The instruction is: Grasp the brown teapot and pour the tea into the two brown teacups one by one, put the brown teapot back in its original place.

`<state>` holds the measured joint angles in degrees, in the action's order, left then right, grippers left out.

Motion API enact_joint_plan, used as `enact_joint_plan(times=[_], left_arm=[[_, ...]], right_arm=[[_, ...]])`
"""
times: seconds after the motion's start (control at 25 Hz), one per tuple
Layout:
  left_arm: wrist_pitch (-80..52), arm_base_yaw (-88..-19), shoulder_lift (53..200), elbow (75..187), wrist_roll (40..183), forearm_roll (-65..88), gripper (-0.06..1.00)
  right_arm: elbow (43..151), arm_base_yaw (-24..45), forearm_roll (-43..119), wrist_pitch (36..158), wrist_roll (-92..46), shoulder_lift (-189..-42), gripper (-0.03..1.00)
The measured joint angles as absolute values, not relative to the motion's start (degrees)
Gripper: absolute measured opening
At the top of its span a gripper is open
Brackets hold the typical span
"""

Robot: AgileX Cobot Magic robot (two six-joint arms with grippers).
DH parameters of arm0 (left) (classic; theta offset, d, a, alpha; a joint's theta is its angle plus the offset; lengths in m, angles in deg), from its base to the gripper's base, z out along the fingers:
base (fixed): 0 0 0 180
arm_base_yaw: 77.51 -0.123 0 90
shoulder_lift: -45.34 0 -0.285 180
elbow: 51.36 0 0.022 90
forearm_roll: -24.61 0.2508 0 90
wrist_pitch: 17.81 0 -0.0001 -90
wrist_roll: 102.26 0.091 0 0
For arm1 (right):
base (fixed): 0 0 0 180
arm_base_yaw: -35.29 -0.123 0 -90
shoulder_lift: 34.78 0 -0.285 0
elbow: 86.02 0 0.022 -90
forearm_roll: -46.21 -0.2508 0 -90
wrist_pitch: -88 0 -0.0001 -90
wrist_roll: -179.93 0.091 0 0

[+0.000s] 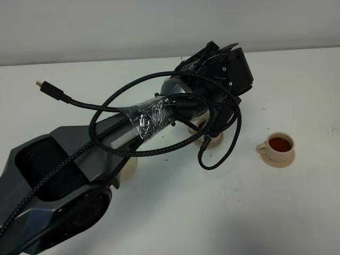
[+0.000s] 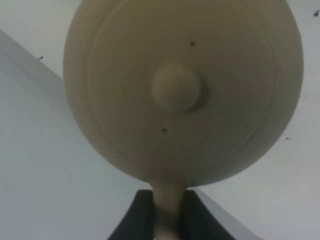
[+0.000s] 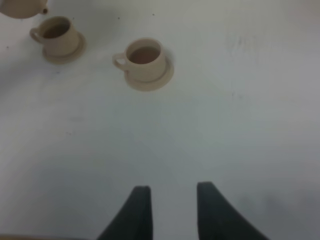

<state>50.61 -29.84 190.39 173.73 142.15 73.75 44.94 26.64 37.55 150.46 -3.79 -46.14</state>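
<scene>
The brown teapot fills the left wrist view from above, lid knob in the middle. My left gripper is shut on its loop handle. In the exterior view the left arm reaches across the middle and hides the teapot. One brown teacup on its saucer stands at the right, holding dark tea. The other teacup peeks out under the arm. Both cups show tea in the right wrist view, with an edge of the teapot just beside the farther one. My right gripper hangs open over bare table.
A pale round saucer shows partly under the left arm, at the middle left of the white table. Black cables loop off the arm, one plug end lying at the far left.
</scene>
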Motion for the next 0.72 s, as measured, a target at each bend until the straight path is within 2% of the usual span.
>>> enact_joint_plan(times=[0.72], left_arm=[[50.61, -31.55, 186.51, 173.73, 130.38, 64.95, 0.12]], right_arm=[[44.94, 26.64, 37.55, 150.40, -3.79, -46.14, 0.24]])
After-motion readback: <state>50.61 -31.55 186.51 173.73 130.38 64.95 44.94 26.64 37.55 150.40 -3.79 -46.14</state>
